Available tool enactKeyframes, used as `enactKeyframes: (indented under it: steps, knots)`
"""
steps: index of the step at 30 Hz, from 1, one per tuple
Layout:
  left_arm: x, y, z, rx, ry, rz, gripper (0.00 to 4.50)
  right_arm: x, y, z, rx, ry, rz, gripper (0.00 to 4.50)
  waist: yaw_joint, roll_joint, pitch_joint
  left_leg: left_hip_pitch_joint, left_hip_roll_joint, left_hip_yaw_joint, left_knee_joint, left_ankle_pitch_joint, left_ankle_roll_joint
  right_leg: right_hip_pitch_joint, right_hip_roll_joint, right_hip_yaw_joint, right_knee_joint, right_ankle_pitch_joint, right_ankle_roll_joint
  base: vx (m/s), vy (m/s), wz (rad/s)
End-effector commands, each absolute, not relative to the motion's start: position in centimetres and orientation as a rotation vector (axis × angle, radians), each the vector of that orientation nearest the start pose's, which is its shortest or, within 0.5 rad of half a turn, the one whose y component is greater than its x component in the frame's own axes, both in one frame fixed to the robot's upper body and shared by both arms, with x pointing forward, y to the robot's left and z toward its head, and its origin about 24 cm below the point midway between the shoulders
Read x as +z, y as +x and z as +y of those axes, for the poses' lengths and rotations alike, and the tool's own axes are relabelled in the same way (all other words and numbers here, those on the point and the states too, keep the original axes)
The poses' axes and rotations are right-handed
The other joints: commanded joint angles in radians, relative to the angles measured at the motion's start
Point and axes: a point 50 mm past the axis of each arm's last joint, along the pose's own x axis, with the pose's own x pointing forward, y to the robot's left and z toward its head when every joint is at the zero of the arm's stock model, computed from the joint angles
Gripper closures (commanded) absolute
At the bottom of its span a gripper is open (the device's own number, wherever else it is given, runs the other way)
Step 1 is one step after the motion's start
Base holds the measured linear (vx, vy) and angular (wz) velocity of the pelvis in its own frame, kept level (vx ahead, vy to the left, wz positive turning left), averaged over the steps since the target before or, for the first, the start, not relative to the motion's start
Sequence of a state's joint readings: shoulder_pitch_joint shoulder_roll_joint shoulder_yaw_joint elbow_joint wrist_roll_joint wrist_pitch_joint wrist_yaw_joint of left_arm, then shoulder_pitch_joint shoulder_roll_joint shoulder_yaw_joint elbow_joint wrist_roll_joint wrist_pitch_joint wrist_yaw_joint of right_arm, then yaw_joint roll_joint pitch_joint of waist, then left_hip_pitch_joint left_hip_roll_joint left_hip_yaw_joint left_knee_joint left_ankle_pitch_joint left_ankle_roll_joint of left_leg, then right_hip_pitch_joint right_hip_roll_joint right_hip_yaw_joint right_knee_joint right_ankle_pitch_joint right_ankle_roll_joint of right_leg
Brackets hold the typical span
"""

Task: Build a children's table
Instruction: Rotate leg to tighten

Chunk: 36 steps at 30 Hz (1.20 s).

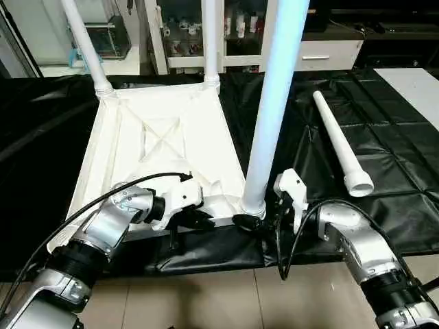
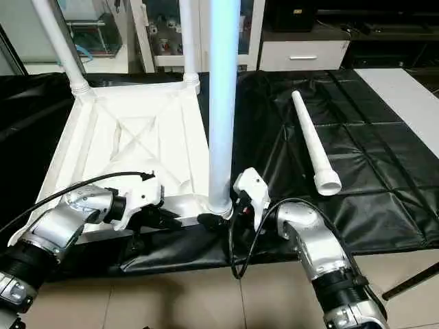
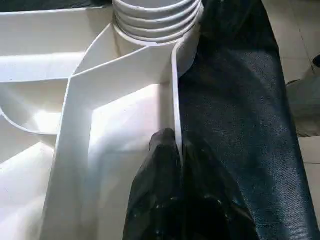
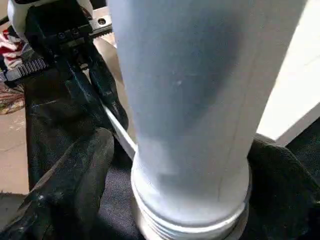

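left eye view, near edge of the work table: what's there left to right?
Left gripper pinching the tabletop rim → upright leg in the near corner socket → right gripper, jaws either side of it → loose leg lying on the black cover.

The tabletop [image 1: 158, 137] lies upside down on the surface [image 1: 384, 205], ahead of the left end effector [image 1: 195, 221], which sits at its near edge. A leg [image 1: 271, 110] stands in the near corner socket, just beside the right end effector [image 1: 257, 221]. Two legs stand in the far corners. A loose leg [image 1: 341, 145] lies farther right.
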State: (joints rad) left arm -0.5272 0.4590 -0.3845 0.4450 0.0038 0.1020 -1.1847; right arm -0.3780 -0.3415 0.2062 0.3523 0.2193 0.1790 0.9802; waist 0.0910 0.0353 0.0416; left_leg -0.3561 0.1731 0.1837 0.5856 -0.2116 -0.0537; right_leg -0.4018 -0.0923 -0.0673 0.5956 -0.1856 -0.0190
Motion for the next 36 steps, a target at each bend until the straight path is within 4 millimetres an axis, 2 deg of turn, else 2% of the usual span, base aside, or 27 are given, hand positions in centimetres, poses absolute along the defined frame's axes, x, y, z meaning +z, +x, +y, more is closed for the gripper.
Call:
enactKeyframes:
  steps: [1,11,15,17,18,19,20,21,23,24,27,28,30,31,33,35,36]
  knots:
    - [3.7,29.2,13.2,-1.432,0.545,0.538,4.5,4.5,29.3,-13.2,1.136,-0.122,0.287,0.84,-0.004,-0.007,-0.059,0.006,0.057,-0.015,-0.069,-0.118,0.052,0.051,-0.061,0.046,-0.05,-0.068,-0.244,0.0,0.0,0.0]
    - [3.5,29.0,13.5,-1.437,0.538,0.556,4.5,4.3,29.4,-13.2,1.144,-0.137,0.291,1.51,-0.003,-0.008,-0.061,0.005,0.056,-0.015,-0.064,-0.099,0.068,0.053,-0.061,0.045,-0.045,-0.052,-0.25,0.0,0.0,0.0]
    - [3.4,28.9,13.6,-1.44,0.537,0.564,4.5,4.1,29.7,-13.2,1.107,-0.128,0.294,1.73,-0.003,-0.004,-0.061,0.006,0.056,-0.016,-0.064,-0.099,0.068,0.052,-0.059,0.044,-0.045,-0.051,-0.252,0.0,0.0,0.0]
    - [3.5,29.1,13.4,-1.422,0.527,0.553,4.5,3.7,30.6,-13.2,1.0,-0.115,0.302,1.75,-0.007,-0.001,-0.06,0.005,0.054,-0.016,-0.065,-0.111,0.061,0.052,-0.06,0.044,-0.046,-0.062,-0.256,0.0,0.0,0.0]
    - [3.5,29.2,13.4,-1.416,0.523,0.551,4.5,3.6,30.7,-13.2,0.986,-0.115,0.303,1.77,-0.011,-0.003,-0.055,0.004,0.054,-0.016,-0.069,-0.141,0.048,0.051,-0.06,0.044,-0.052,-0.105,-0.25,0.0,0.0,0.0]
    - [3.5,29.7,13.0,-1.368,0.499,0.535,4.5,3.3,31.3,-13.2,0.894,-0.108,0.31,1.79,-0.014,-0.001,-0.053,0.006,0.055,-0.018,-0.072,-0.18,0.028,0.05,-0.062,0.045,-0.057,-0.16,-0.242,0.0,0.0,0.0]
    - [3.5,29.7,13.0,-1.368,0.499,0.535,4.5,3.3,31.3,-13.2,0.894,-0.108,0.31,1.79,-0.019,-0.002,-0.05,0.007,0.054,-0.018,-0.075,-0.204,0.018,0.049,-0.061,0.045,-0.061,-0.192,-0.235,0.0,0.0,0.0]
    - [3.6,30.2,12.6,-1.32,0.483,0.524,4.5,3.0,31.6,-13.2,0.838,-0.094,0.32,1.79,-0.023,-0.002,-0.047,0.012,0.054,-0.02,-0.079,-0.251,0.001,0.048,-0.062,0.046,-0.069,-0.26,-0.219,0.0,0.0,0.0]
    - [3.6,31.5,11.9,-1.189,0.45,0.505,4.5,2.3,32.1,-12.8,0.724,-0.053,0.346,1.8,-0.03,-0.003,-0.046,0.018,0.052,-0.022,-0.08,-0.294,-0.02,0.043,-0.063,0.047,-0.078,-0.335,-0.197,0.0,0.0,0.0]
    - [3.6,31.9,11.7,-1.141,0.439,0.499,4.5,2.0,32.2,-12.7,0.683,-0.037,0.357,1.8,-0.036,-0.003,-0.046,0.013,0.05,-0.023,-0.08,-0.295,-0.025,0.043,-0.062,0.048,-0.078,-0.346,-0.189,-0.05,0.004,0.0]
    - [3.4,33.1,10.9,-0.984,0.371,0.529,4.5,1.0,32.8,-12.2,0.53,-0.052,0.398,1.8,-0.041,0.001,-0.044,0.012,0.047,-0.028,-0.083,-0.32,-0.033,0.042,-0.062,0.043,-0.085,-0.392,-0.166,0.0,0.0,0.0]
    - [3.2,33.8,10.7,-0.872,0.342,0.566,4.5,0.6,33.3,-12.0,0.428,-0.066,0.418,1.8,-0.043,0.001,-0.044,0.014,0.046,-0.028,-0.081,-0.331,-0.037,0.039,-0.063,0.043,-0.089,-0.419,-0.157,0.0,0.0,0.0]
    - [3.0,34.5,10.5,-0.764,0.334,0.584,4.5,0.3,33.7,-11.9,0.325,-0.076,0.435,1.8,-0.049,0.001,-0.045,0.019,0.042,-0.027,-0.079,-0.339,-0.038,0.033,-0.062,0.042,-0.096,-0.441,-0.149,0.0,0.0,0.0]
    - [3.0,35.1,10.1,-0.675,0.324,0.574,4.5,0.0,34.1,-11.6,0.223,-0.072,0.449,1.81,-0.053,0.003,-0.046,0.016,0.04,-0.029,-0.08,-0.33,-0.036,0.036,-0.061,0.041,-0.095,-0.422,-0.153,0.0,0.0,0.0]
    - [3.0,35.2,10.0,-0.668,0.323,0.572,4.5,0.0,34.2,-11.5,0.213,-0.071,0.45,1.81,-0.051,0.0,-0.049,0.012,0.04,-0.028,-0.08,-0.315,-0.019,0.04,-0.061,0.039,-0.096,-0.396,-0.154,0.0,0.0,0.0]
    - [2.9,35.7,9.3,-0.603,0.318,0.551,4.5,0.0,34.5,-10.8,0.121,-0.026,0.46,1.81,-0.053,0.001,-0.049,0.011,0.04,-0.024,-0.078,-0.304,-0.006,0.036,-0.059,0.042,-0.095,-0.356,-0.164,0.0,0.0,0.0]
    - [2.9,35.9,9.1,-0.581,0.323,0.542,4.5,0.1,34.7,-10.2,0.106,0.024,0.459,1.81,-0.053,-0.004,-0.051,0.009,0.039,-0.025,-0.079,-0.294,-0.001,0.039,-0.059,0.041,-0.092,-0.338,-0.172,0.0,0.0,0.0]
